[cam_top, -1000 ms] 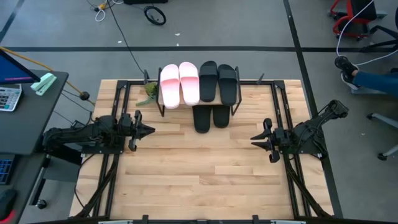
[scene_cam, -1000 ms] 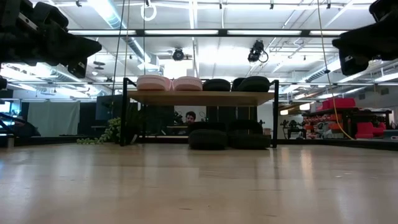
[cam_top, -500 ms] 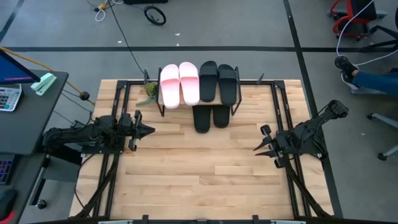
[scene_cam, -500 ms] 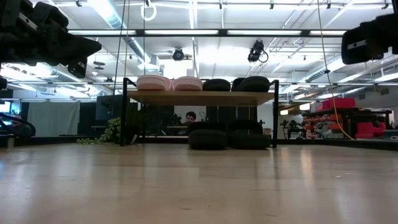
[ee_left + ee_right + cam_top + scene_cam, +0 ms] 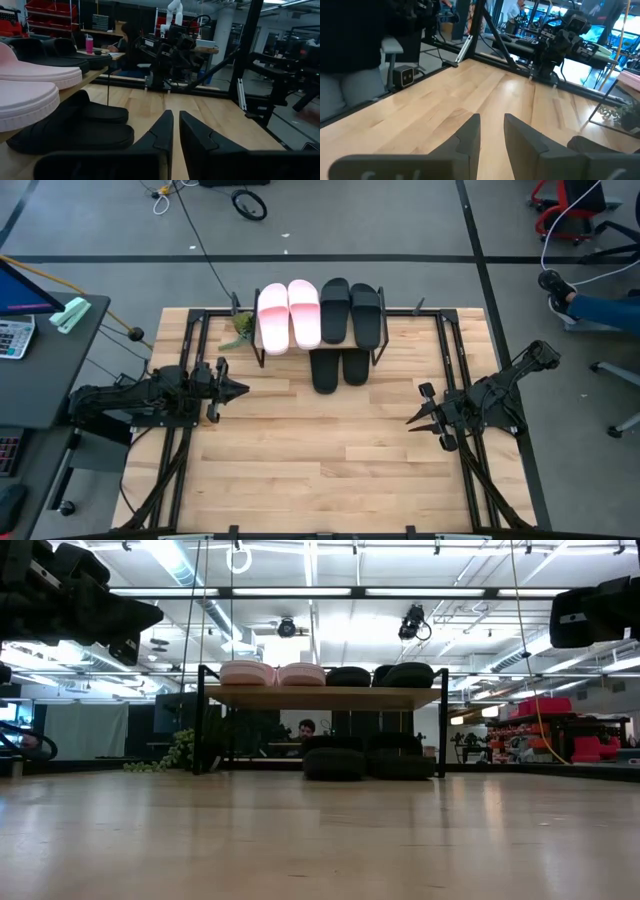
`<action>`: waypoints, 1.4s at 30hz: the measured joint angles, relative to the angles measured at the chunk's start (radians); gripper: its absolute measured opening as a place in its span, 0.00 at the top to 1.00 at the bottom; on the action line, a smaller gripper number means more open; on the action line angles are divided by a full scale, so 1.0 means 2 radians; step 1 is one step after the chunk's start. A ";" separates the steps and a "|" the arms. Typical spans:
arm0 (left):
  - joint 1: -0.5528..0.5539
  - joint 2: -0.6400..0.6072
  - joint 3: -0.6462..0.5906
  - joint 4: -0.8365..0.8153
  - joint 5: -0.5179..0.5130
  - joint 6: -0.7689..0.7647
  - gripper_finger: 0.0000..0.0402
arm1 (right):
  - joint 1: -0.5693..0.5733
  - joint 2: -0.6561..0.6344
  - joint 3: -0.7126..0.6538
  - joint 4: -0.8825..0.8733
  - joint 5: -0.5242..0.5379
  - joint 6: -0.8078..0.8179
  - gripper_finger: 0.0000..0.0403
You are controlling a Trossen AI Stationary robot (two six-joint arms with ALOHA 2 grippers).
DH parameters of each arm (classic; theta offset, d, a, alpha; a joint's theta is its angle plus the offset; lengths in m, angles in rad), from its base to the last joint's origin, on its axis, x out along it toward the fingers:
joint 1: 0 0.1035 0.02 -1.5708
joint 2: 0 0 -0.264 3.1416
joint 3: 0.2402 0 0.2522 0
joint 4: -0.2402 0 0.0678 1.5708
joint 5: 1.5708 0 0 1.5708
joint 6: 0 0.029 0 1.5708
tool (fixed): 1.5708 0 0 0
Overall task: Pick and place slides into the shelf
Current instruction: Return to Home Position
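At far edge: shelf (image 5: 320,697), slides (image 5: 272,318) | sides: left hand (image 5: 244,390), right hand (image 5: 408,421), apart

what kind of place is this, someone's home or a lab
Most likely a robotics lab or workshop: an open ceiling with strip lights, red storage bins on racks, and a person at a bench behind the table.

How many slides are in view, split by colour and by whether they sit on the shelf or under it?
Pale pink slides on top of the shelf: 2
Black slides on top: 2
Black slides underneath: 2
Total: 6 slides
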 joint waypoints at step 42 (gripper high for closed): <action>0.000 0.001 0.000 0.000 0.000 0.000 0.91 | 0.000 0.000 0.000 -0.001 0.000 -0.001 0.77</action>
